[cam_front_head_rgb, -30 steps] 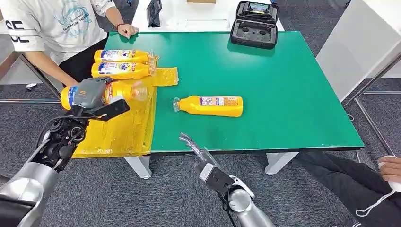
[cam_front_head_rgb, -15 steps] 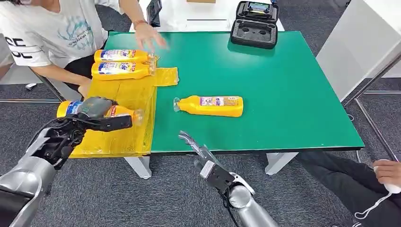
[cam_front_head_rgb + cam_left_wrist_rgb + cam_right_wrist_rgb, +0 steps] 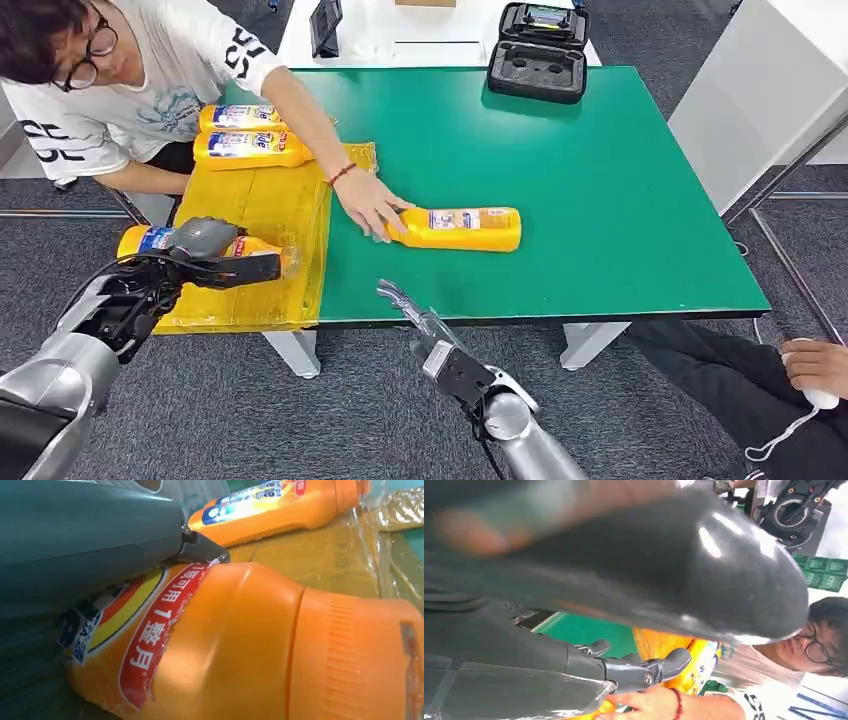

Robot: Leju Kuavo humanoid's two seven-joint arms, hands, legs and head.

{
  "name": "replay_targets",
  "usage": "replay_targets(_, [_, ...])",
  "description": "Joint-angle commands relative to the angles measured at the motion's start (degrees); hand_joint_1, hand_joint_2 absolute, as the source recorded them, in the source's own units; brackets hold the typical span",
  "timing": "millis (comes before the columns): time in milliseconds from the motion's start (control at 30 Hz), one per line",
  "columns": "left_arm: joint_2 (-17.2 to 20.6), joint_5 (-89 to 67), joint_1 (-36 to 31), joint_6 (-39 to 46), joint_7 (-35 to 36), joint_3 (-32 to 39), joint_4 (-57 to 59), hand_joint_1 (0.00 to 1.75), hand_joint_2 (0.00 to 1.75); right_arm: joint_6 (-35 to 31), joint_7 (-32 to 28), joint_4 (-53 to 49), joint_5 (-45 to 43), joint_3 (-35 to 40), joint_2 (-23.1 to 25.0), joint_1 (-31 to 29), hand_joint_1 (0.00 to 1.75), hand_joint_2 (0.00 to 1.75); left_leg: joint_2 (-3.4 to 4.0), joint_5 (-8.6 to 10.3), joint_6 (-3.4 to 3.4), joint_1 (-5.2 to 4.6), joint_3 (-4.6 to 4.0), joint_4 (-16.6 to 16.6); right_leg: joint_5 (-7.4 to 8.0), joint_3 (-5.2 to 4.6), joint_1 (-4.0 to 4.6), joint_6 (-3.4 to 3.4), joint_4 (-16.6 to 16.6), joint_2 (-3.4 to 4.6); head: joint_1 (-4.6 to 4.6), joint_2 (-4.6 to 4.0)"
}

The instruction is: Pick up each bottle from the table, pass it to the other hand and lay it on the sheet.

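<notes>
Fingers of the left hand are wrapped around an orange plastic bottle with a blue and white label, lying on its side over the near part of the crinkly yellow plastic sheet; that's the head view, and I can't tell if the bottle is touching the sheet or just above it. Beyond those fingers, at the sheet's far end, two more orange bottles lie side by side, touching each other. Off toward the middle of the green tabletop, a person's hand is resting on the neck end of a fourth orange bottle lying flat. The right hand hangs just off the near table edge, well short of that bottle, fingers spread and holding nothing. A black open moulded case sits at the far edge. Left wrist view: the grey thumb presses on the held bottle's shoulder by its red label, with the ribbed cap end sticking out past it, and another orange bottle lies on the sheet just beyond. Right wrist view: dark fingers are stretched out with nothing in them, and the person's hand with a red bracelet shows just past the fingertips, over something orange I can't make out properly.
</notes>
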Motion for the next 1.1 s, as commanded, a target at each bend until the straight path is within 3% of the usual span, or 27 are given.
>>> replay_targets(33, [-0.77, 0.21, -1.86, -1.11, -0.07, -1.07, 4.04, 1.75, 1.75, -0.56, 0.30, 5.95, 0.86, -0.04, 0.10, -3.64, 0.00, 0.00, 0.05, -0.08, -0.06, 0.04, 0.21, -0.02, -0.06, 0.20, 0.04, -0.04, -0.03, 0.04, 0.00, 0.00])
replay_targets(100, [-1.64, 0.47, -0.61, -1.07, 0.73, -0.11, 4.45, 1.62, 1.75, -0.84, 0.24, 6.62, 1.19, 0.14, 0.38, -4.09, 0.00, 0.00, 0.08, -0.19, -0.10, 0.08, 0.42, 0.01, -0.15, 0.42, 0.09, -0.08, -0.03, 0.06, 0.00, 0.00])
replay_targets(267, [-1.98, 1.14, 0.41, -0.63, -0.08, 0.99, 4.53, 1.75, 1.75, -1.08, 0.37, 7.11, 1.46, 0.25, 0.71, -4.73, 0.00, 0.00, 0.03, -0.10, -0.07, 0.04, 0.27, -0.05, -0.09, 0.27, 0.04, -0.05, -0.05, 0.02, 0.00, 0.00])
replay_targets(367, [-2.71, 2.41, 1.14, -1.20, -1.92, 2.22, 4.40, 1.68, 1.75, -1.50, 0.66, 7.07, 1.87, 0.24, 0.81, -4.88, 0.00, 0.00, 0.07, -0.17, -0.09, 0.07, 0.39, -0.01, -0.14, 0.40, 0.07, -0.07, -0.04, 0.05, 0.00, 0.00])
replay_targets(500, [-4.26, 2.57, 1.36, -0.36, -1.82, 2.79, 4.38, 1.71, 1.75, -1.95, 0.76, 7.66, 2.00, 0.00, 0.85, -5.17, 0.00, 0.00, -0.03, -0.03, -0.03, 0.01, 0.11, -0.05, -0.03, 0.13, 0.01, -0.02, -0.05, -0.03, 0.00, 0.00])
replay_targets(1100, [-6.08, 3.52, 1.11, -0.32, -3.11, 4.09, 4.54, 1.69, 1.75, -2.99, 1.08, 6.96, 2.29, -1.13, 0.45, -3.77, 0.00, 0.00, -0.09, -0.13, -0.06, 0.05, 0.29, 0.00, -0.15, 0.35, 0.06, -0.06, -0.03, -0.10, -0.02, 0.00])
